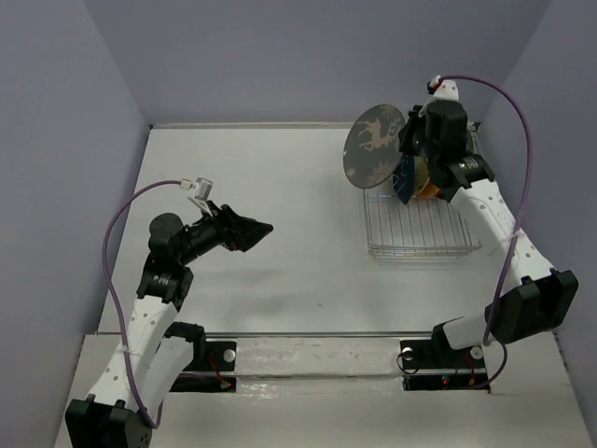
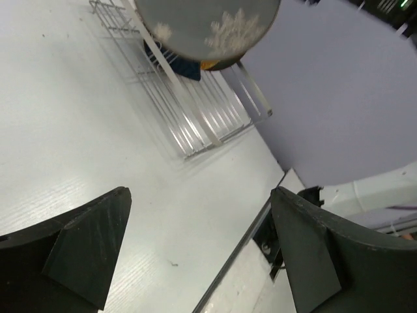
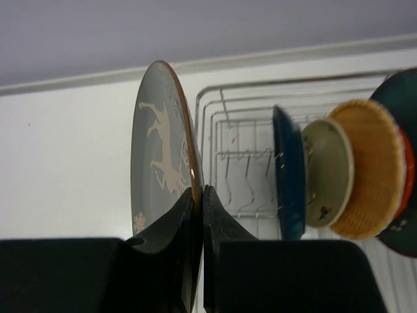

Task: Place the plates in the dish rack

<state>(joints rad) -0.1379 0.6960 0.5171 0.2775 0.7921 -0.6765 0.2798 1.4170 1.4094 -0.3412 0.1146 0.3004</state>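
Well left of the rectangular silver wire dish rack, the left arm's jaws hang over the white table, spread wide and empty. Above the rack's far left corner, the right arm's jaws pinch the rim of the round dark grey plate with white deer, held on edge. To its right, upright in the rack, stand the small dark blue plate, small cream spotted plate, tan woven wicker plate, bright orange plate and glossy dark teal plate.

readable text: none | labels, brands, numbers, signs: none legible in any view
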